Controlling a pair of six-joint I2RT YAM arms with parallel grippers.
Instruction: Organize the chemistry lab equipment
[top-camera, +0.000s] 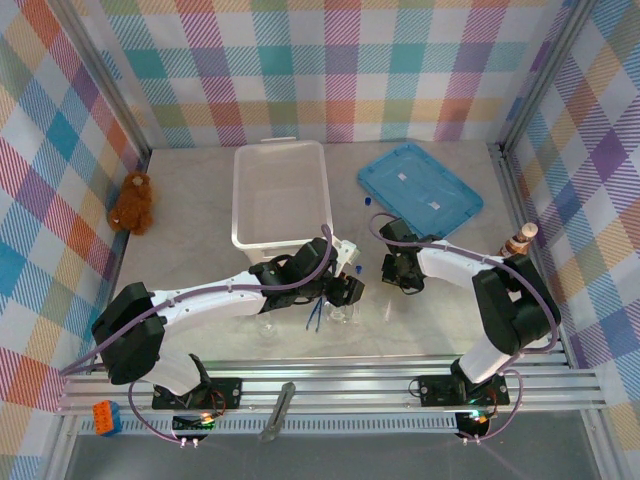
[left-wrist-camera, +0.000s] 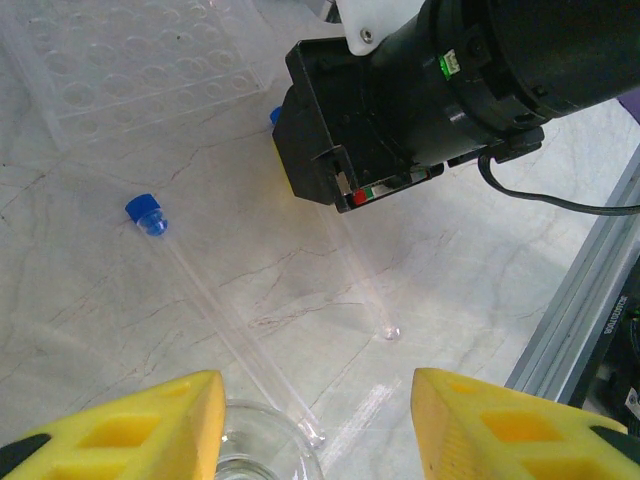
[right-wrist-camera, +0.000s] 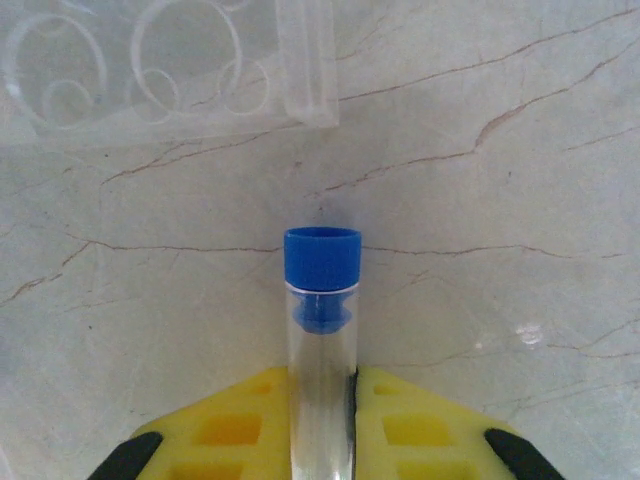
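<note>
Top view, bin: clear bin (top-camera: 238, 200) at far centre, nothing visible inside; its blue lid (top-camera: 420, 190) lies to its right.
Left wrist view, left jaws: spread open above a glass beaker (left-wrist-camera: 265, 455); a loose tube (left-wrist-camera: 220, 320) lies on the table (left-wrist-camera: 480, 250) near the held tube (left-wrist-camera: 365, 290).
Right wrist view, right jaws: closed on the held tube, below its blue cap (right-wrist-camera: 322, 258).
Handling: probably light, slick and breakable; grip the shaft gently.

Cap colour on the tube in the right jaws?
Blue cap on the tube; best in right wrist view.

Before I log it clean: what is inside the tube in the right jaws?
Inside the tube only the plug of its blue cap shows; the rest looks empty. The right jaws cover part.
</note>
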